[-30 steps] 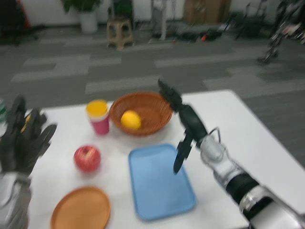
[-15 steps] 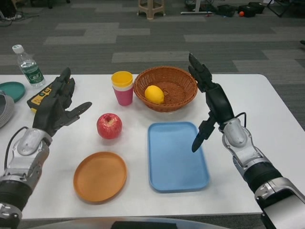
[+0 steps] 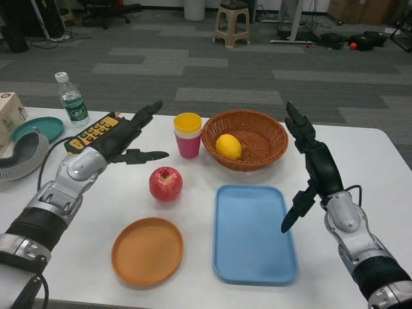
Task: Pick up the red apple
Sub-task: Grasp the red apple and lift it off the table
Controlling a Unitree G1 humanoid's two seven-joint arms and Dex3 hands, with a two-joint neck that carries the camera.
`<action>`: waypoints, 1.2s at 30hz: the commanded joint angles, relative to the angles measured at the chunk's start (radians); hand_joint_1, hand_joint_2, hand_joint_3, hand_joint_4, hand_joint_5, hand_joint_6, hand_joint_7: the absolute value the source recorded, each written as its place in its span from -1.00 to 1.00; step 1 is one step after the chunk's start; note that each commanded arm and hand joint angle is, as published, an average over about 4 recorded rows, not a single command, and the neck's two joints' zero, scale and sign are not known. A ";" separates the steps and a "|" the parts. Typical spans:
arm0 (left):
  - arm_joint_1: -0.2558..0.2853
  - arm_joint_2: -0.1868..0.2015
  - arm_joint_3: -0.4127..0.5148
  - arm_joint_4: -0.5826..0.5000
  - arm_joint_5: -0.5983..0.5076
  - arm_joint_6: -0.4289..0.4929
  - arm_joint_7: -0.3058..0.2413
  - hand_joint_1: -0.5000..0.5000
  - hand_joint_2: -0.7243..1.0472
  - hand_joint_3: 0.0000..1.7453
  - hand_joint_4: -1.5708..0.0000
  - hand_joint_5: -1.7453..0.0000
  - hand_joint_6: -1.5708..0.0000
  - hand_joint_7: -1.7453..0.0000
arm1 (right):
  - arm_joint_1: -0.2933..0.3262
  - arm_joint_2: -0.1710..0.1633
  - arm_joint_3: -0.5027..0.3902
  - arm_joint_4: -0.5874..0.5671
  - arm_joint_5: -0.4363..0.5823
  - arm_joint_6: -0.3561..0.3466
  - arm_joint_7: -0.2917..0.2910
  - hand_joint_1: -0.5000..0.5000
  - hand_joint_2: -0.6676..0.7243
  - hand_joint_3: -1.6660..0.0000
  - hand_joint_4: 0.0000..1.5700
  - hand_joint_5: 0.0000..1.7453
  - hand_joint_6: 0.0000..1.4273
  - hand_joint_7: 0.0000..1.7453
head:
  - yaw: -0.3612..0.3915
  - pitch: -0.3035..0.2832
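Right now we are looking down over the white table [image 3: 360, 148], and the red apple [image 3: 165, 183] is sitting upright on it, free of both hands, between the orange plate [image 3: 147, 251] in front of it and the stacked yellow and pink cups [image 3: 187, 134] behind it. We are holding our left hand [image 3: 122, 137] above the table to the left of the apple and slightly beyond it, its fingers stretched out and spread with nothing in them; the thumb is pointing toward the cups, and the hand is not touching the fruit. We are holding our right hand [image 3: 315, 164] up at the right edge of the blue tray [image 3: 253, 235], fingers straight and apart and likewise empty, with the thumb hanging down over the tray's right side. Just beside the cups the wicker basket [image 3: 245, 139] is holding a lemon [image 3: 228, 146]. At the far left of the table we are seeing a water bottle [image 3: 70, 100], a yellow remote with black buttons [image 3: 92, 131] lying partly behind our left hand, a teal dish [image 3: 35, 128] and a grey ribbed object [image 3: 22, 159] that is cut off by the frame. A stool [image 3: 232, 24] is standing on the carpeted floor beyond the table.
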 commanded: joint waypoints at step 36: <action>-0.449 0.127 -0.816 0.419 -0.043 0.088 -0.045 -1.00 -0.60 -0.90 1.00 1.00 1.00 1.00 | -0.035 -0.057 0.117 0.007 0.074 -0.012 -0.032 -0.96 0.82 1.00 -1.00 -1.00 -1.00 -1.00 | 0.017 -0.040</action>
